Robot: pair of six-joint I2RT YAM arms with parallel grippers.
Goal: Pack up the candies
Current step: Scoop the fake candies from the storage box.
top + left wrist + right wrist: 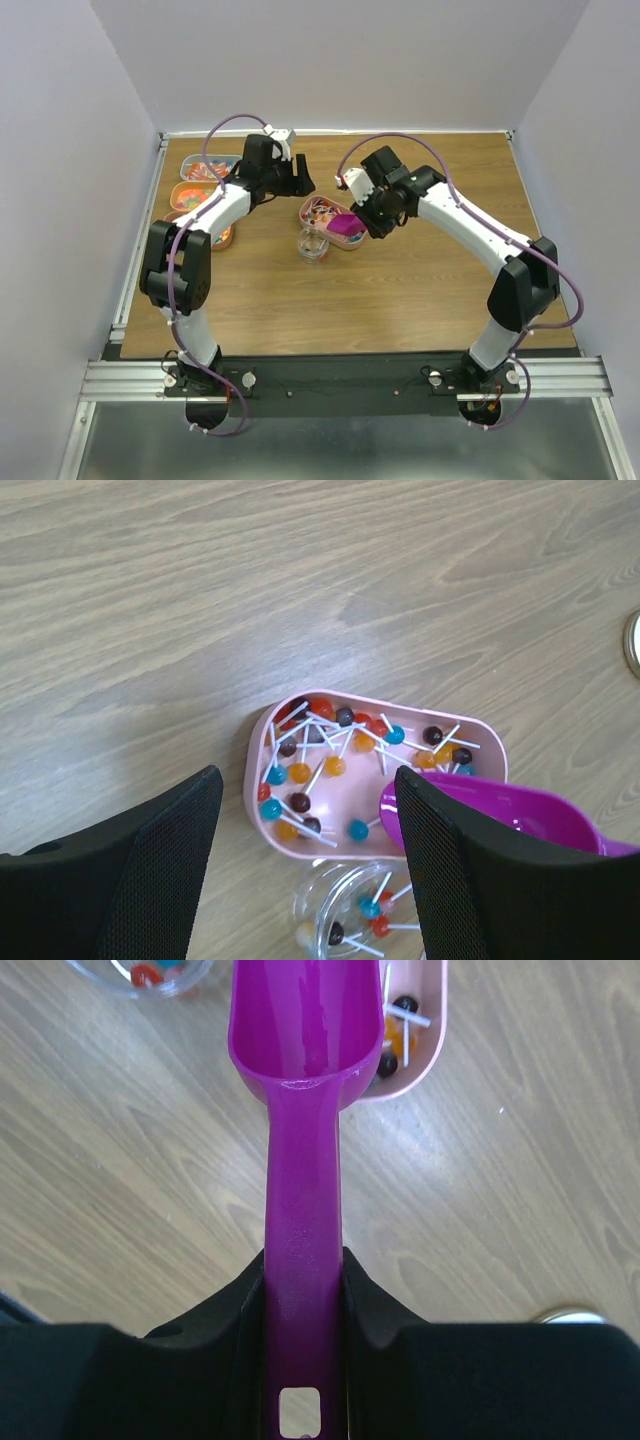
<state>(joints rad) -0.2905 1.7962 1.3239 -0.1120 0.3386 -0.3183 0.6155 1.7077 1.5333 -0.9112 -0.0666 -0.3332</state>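
Your right gripper pinches the scoop by its handle, bowl empty over the pink tray. Your left gripper hangs spread wide, holding nothing. Some candies lie in that tray, mid-table toward the far edge; only a few are in the clear jar. Plenty left to pack.

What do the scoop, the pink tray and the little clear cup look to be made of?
The scoop: glossy magenta plastic, slightly translucent, with light streaks in its bowl. The pink tray: smooth opaque plastic, probably, with rounded moulded corners. The clear cup: transparent, lollipops showing through its wall; plastic or glass, I cannot tell.
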